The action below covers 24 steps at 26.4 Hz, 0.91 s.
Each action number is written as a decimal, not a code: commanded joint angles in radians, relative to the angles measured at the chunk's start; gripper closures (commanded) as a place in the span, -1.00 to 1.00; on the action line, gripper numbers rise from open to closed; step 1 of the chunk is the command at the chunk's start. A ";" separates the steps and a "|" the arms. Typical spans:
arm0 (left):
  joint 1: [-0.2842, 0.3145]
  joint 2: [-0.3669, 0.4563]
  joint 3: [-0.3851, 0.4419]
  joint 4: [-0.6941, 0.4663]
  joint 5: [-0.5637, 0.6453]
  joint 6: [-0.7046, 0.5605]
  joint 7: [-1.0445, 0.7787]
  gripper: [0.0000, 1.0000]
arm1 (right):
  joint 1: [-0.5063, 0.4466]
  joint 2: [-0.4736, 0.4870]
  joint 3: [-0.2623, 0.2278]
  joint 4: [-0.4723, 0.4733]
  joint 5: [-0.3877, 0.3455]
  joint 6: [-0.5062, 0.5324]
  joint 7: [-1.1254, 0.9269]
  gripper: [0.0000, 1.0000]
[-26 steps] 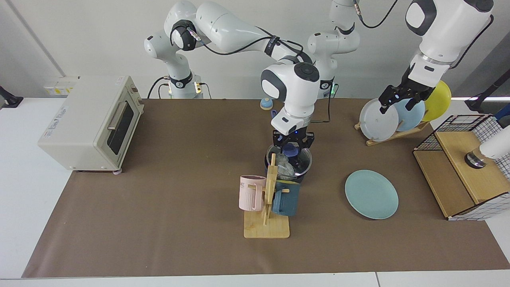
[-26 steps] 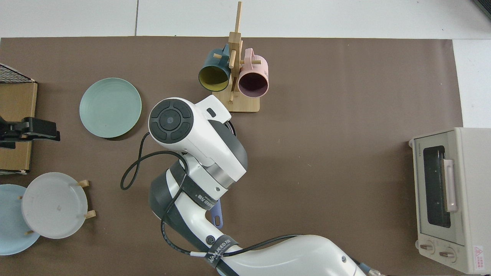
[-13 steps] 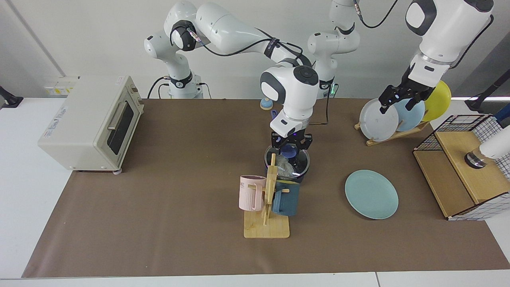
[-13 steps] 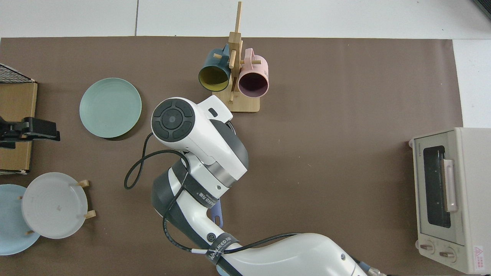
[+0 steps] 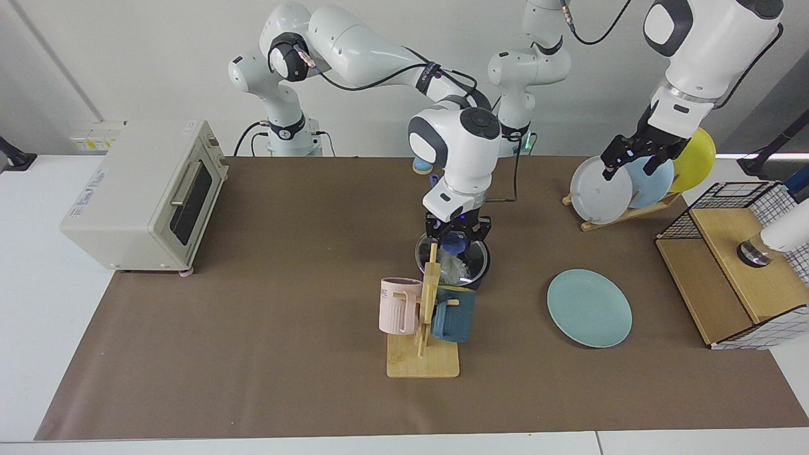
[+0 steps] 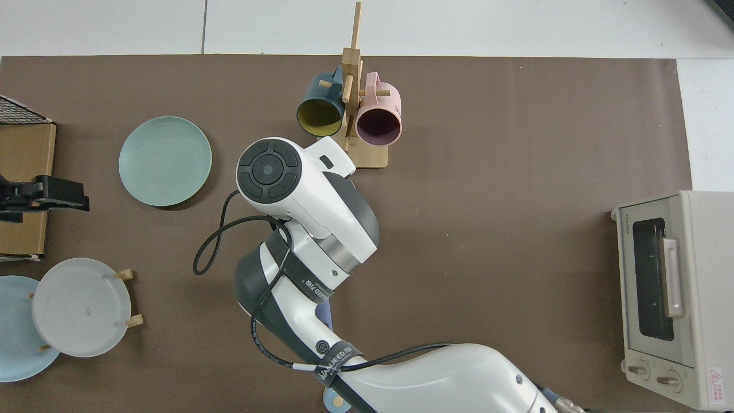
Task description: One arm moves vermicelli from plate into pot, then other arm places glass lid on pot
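My right gripper (image 5: 455, 240) is shut on the blue knob of the glass lid (image 5: 471, 256), which lies about level over the pot (image 5: 481, 280). White vermicelli (image 5: 451, 270) shows through the glass inside the pot. In the top view the right arm covers the pot and lid; only the blue handle (image 6: 323, 314) sticks out. The teal plate (image 5: 589, 308) (image 6: 165, 161) lies bare on the mat. My left gripper (image 5: 637, 165) waits open and raised in front of the plate rack, holding nothing.
A wooden mug rack (image 5: 425, 354) with a pink mug (image 5: 398, 306) and a dark teal mug (image 5: 454, 316) stands right in front of the pot. A plate rack (image 5: 622, 215) sits back right, a wire basket (image 5: 739, 259) far right, a toaster oven (image 5: 142, 193) left.
The right gripper has shifted the lid slightly to the view's left and the lid is still about level over the pot. The left arm has not moved.
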 commanded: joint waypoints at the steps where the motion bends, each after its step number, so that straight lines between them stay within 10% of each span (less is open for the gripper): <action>1: 0.011 -0.018 -0.007 -0.019 0.007 -0.006 0.002 -1.00 | -0.005 -0.017 0.009 -0.020 -0.006 0.018 -0.031 1.00; 24: 0.011 -0.016 -0.005 -0.019 0.009 -0.002 0.005 -1.00 | 0.004 -0.010 0.009 -0.020 -0.004 0.035 -0.031 1.00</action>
